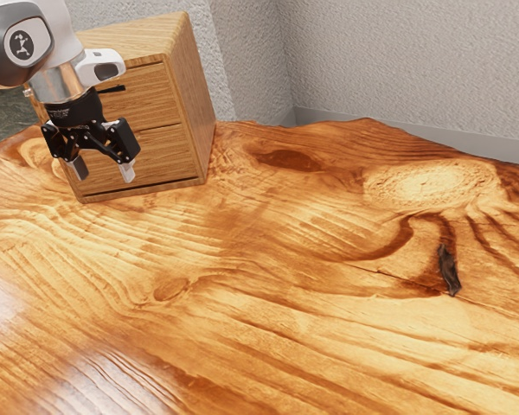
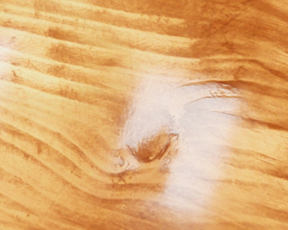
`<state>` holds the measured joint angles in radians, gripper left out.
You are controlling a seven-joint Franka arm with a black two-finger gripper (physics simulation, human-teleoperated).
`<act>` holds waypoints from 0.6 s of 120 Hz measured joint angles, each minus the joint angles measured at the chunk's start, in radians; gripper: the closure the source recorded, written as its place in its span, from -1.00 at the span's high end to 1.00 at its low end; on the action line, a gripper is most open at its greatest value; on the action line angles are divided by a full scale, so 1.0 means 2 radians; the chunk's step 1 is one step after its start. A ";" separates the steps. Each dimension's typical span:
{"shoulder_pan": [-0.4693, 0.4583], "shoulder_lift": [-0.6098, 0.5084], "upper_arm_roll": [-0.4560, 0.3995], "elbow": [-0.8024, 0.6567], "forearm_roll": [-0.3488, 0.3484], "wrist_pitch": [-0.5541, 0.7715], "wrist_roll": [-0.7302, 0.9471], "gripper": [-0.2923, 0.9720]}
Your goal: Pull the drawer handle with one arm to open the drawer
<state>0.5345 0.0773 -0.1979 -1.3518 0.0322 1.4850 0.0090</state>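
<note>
Fingers [image 1: 103, 169] spread, before lower drawer [image 1: 169, 149]

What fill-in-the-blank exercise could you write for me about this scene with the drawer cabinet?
1. The drawer cabinet and the table are both made of ____.
2. The end effector has its fingers ____, with nothing between them.
3. The drawer cabinet stands at the exterior view's upper ____.
4. The end effector hangs in ____ of the drawer fronts.

Missing words: wood; open; left; front.
</note>
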 joint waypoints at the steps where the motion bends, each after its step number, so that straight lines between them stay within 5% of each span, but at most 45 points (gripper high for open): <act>1: 0.000 0.000 -0.001 0.000 0.002 0.000 0.000 0.54; 13: -0.017 -0.001 -0.004 0.006 0.028 0.000 0.000 0.54; 32: -0.050 -0.060 -0.007 0.138 0.063 -0.022 0.001 0.54; 72: -0.089 -0.062 -0.006 0.092 0.053 -0.134 0.007 0.54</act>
<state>0.3559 -0.0459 -0.2089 -1.1679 0.1376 1.2171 0.0224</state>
